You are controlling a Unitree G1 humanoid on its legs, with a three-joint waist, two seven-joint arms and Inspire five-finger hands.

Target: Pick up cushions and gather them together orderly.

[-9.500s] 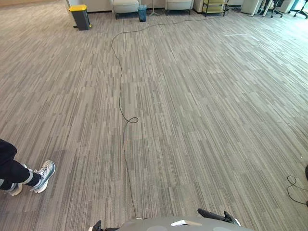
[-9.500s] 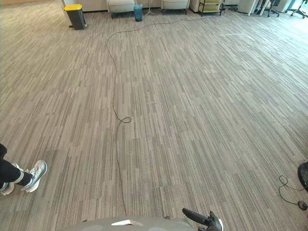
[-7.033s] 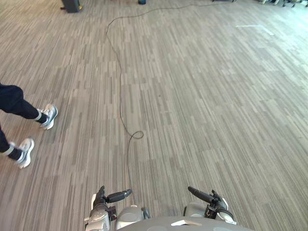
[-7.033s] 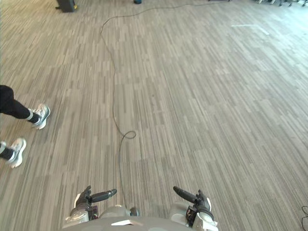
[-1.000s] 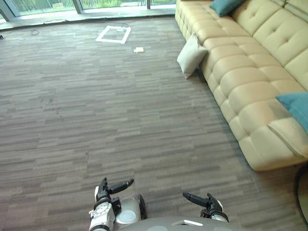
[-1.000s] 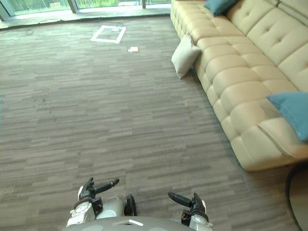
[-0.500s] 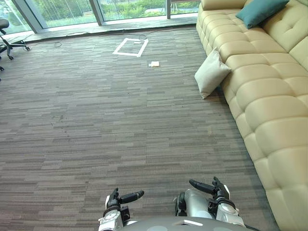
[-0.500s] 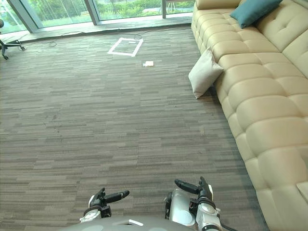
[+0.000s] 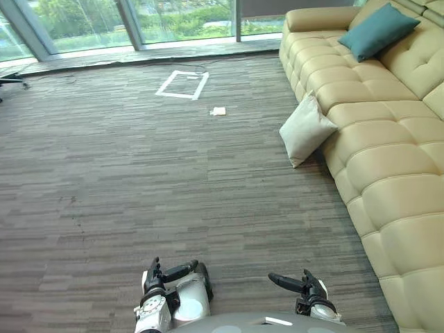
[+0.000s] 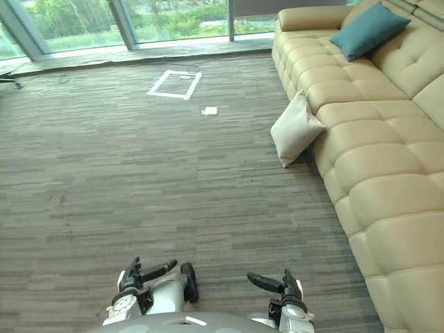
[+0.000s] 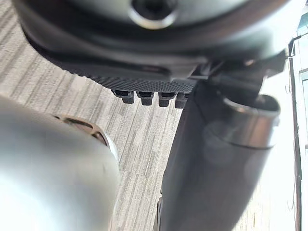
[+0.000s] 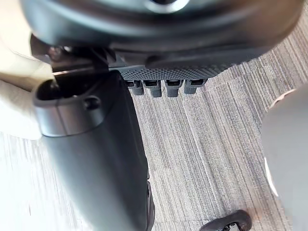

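The pale cushion stood on the carpet floor, tipped on one corner and leaning against the front of the beige sofa on the right. A teal cushion lay on the sofa's seat at the far end, propped against the backrest and well apart from the pale one.

Both hands hung low at the near edge, away from either cushion. The left hand was near left, the right hand near right, each pointing inward toward the other with carpet between them. In the left wrist view the fingers lay loose in a row past the palm, the thumb stood out beside them, and nothing was held. In the right wrist view it was the same: slack fingers, thumb apart, and bare carpet beyond.

Far off on the floor a square of white tape lay before the windows. A small white scrap lay just near of it.
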